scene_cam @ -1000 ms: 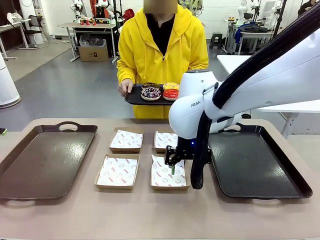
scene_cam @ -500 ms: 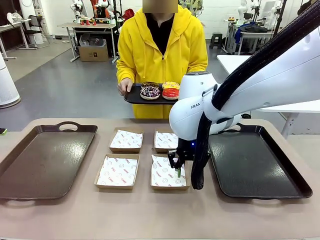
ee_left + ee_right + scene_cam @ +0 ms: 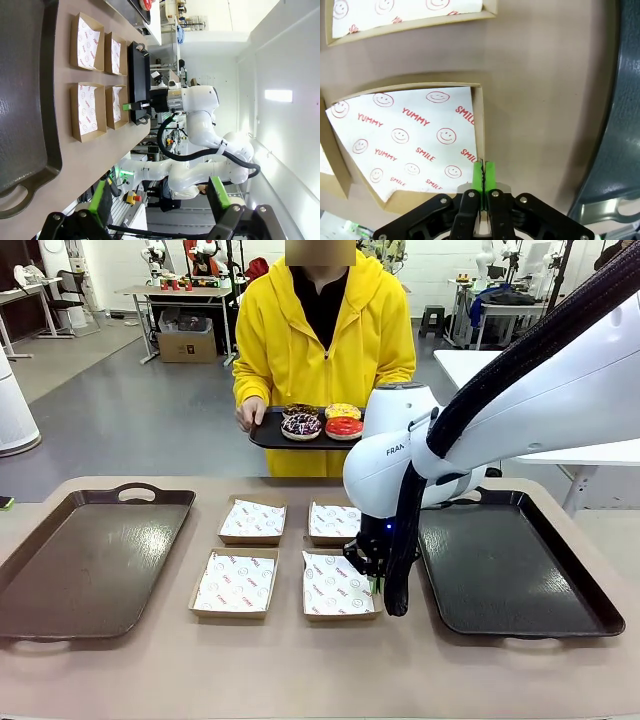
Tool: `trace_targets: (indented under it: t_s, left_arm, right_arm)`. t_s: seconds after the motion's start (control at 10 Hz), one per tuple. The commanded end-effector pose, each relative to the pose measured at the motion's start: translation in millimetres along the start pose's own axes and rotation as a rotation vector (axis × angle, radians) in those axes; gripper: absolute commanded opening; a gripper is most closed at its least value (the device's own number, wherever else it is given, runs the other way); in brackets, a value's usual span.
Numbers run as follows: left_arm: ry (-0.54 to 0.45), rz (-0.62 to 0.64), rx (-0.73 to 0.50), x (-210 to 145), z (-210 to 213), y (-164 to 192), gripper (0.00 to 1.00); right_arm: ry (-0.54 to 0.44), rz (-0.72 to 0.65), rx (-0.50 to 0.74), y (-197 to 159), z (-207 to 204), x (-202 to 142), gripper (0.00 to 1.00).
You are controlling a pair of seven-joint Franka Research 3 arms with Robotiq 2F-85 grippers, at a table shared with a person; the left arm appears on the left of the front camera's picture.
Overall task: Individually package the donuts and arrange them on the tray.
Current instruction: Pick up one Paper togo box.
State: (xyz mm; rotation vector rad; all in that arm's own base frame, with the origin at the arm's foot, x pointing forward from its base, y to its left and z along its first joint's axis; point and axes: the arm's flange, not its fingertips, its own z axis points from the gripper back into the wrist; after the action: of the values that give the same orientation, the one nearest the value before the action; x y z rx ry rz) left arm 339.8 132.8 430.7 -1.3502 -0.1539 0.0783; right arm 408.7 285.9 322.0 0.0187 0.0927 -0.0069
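The donuts [image 3: 320,420] lie on a small black tray [image 3: 262,434] that the person holds beyond the table's far edge: a drizzled dark one [image 3: 301,425], a red one [image 3: 343,426], a yellow one [image 3: 342,411] and a brown one [image 3: 298,409]. My right gripper [image 3: 377,582] is down at the near-right paper-lined box [image 3: 330,590]. Its green pads [image 3: 479,175] are pinched together on that box's right wall [image 3: 478,125]. My left gripper [image 3: 160,200] is open and holds nothing, high off the table's left end.
Three more lined boxes [image 3: 252,520] [image 3: 333,522] [image 3: 234,583] sit mid-table. A large dark tray [image 3: 90,560] lies at the left and another [image 3: 510,570] at the right, close beside my right gripper. The person [image 3: 320,330] stands at the far side.
My right gripper slid right from over the near-right box's liner to its right wall and closed on it. The person's tray stayed about where it was.
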Motion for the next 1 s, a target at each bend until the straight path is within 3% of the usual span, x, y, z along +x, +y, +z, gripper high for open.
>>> trace_targets:
  t_s: [0.0, 0.2, 0.4, 0.6, 0.8, 0.9]
  left_arm:
    - [-0.013, 0.001, -0.007, 0.5, 0.5, -1.4, 1.00]
    - [-0.013, 0.001, -0.007, 0.5, 0.5, -1.4, 1.00]
    - [-0.013, 0.001, -0.007, 0.5, 0.5, -1.4, 1.00]
    - [-0.013, 0.001, -0.007, 0.5, 0.5, -1.4, 1.00]
    - [-0.013, 0.001, -0.007, 0.5, 0.5, -1.4, 1.00]
    - [-0.013, 0.001, -0.007, 0.5, 0.5, -1.4, 1.00]
  right_arm:
    - [-0.005, -0.050, -0.002, 4.2, -5.3, -2.1, 0.00]
    - [0.020, -0.064, 0.005, 8.5, 8.4, -12.4, 0.00]
    - [-0.042, 0.004, -0.036, 20.7, 71.5, -47.6, 0.00]
    - [-0.096, 0.029, -0.159, 22.2, 133.4, -66.5, 0.00]
    - [-0.084, 0.027, -0.179, 29.1, 181.1, -48.3, 0.00]
    - [-0.044, 0.025, -0.176, 34.4, 201.9, -19.7, 0.00]
